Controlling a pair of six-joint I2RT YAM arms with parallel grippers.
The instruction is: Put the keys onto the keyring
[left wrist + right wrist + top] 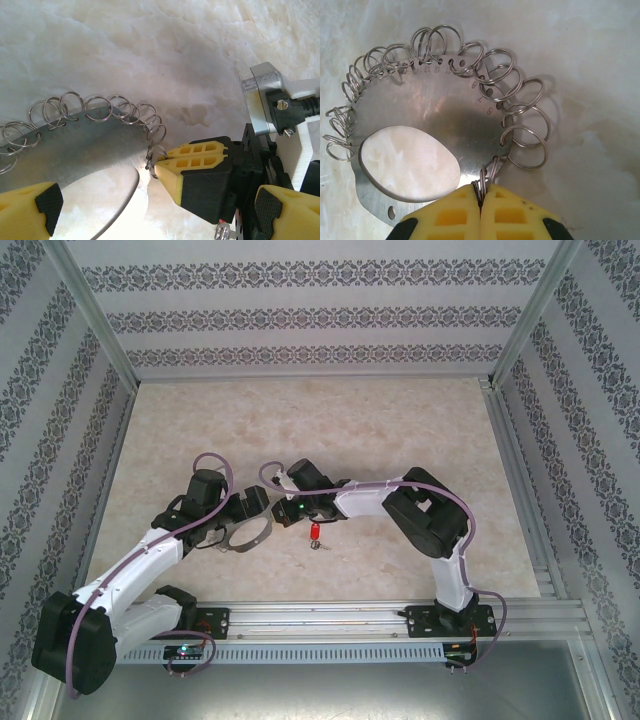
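Note:
The keyring (247, 534) is a flat grey metal loop with an oval hole, fringed with small silvery split rings, lying on the table. My right gripper (481, 194) is shut on one split ring at the loop's edge (435, 115). The left wrist view shows that right gripper (159, 169) pinching the ring beside the plate (85, 145). My left gripper (157, 200) is open, its fingers (42, 200) spread wide on either side of the loop's rim. The key (315, 532), red-headed with a short silver end, lies loose on the table just right of the loop, near the right gripper (279, 517).
The pale marbled table (330, 430) has patterned walls on three sides. A metal rail (330, 618) carrying both arm bases runs along the near edge. The right arm's wrist hardware (270, 102) sits close to my left gripper.

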